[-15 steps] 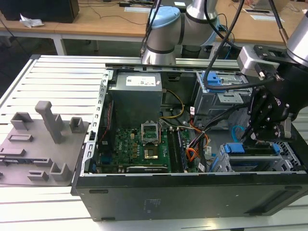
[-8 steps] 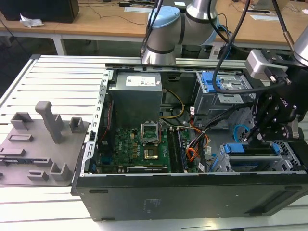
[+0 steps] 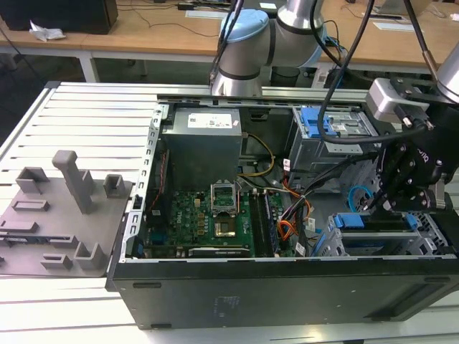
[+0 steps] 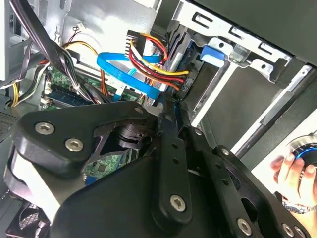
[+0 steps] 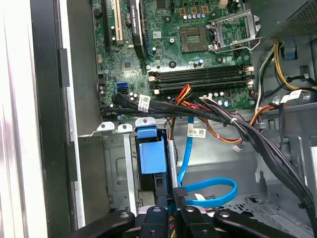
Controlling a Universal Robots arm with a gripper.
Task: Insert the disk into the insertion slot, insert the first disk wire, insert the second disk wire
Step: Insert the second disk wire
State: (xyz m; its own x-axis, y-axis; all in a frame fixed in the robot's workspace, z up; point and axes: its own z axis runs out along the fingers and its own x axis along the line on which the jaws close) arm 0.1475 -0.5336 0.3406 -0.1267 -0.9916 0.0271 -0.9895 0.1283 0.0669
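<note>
the disk (image 5: pixel 152 156) sits inside the insertion slot (image 3: pixel 387 244), in the corner of the open computer case (image 3: pixel 287 287) that lies near the worktop's (image 3: pixel 86 115) edge on the exterior view's right. in the first wrist view its blue carrier end shows between the grey metal walls of the bay. the gripper (image 3: pixel 401 193) hangs directly over this bay. in the first wrist view the jaws stand close together around a black connector (image 5: pixel 178 192) on the end of a flat blue cable (image 5: pixel 208 191), and they seem to grip it, just beside the end of the disk. in the second wrist view a bundle of red, yellow and black wires (image 4: pixel 158 69) goes to a plug near the bay, with the blue cable looping in front of it. farther into the case the green motherboard (image 3: pixel 208 222) lies flat, and the grey power supply box (image 3: pixel 201 143) stands behind it. a taller cage with blue latches (image 3: pixel 330 125) is beyond the gripper. on the worktop, at the exterior view's left, a grey fixture plate (image 3: pixel 57 208) rests beside the case. a person's hand (image 4: pixel 297 176) shows in the second wrist view.
</note>
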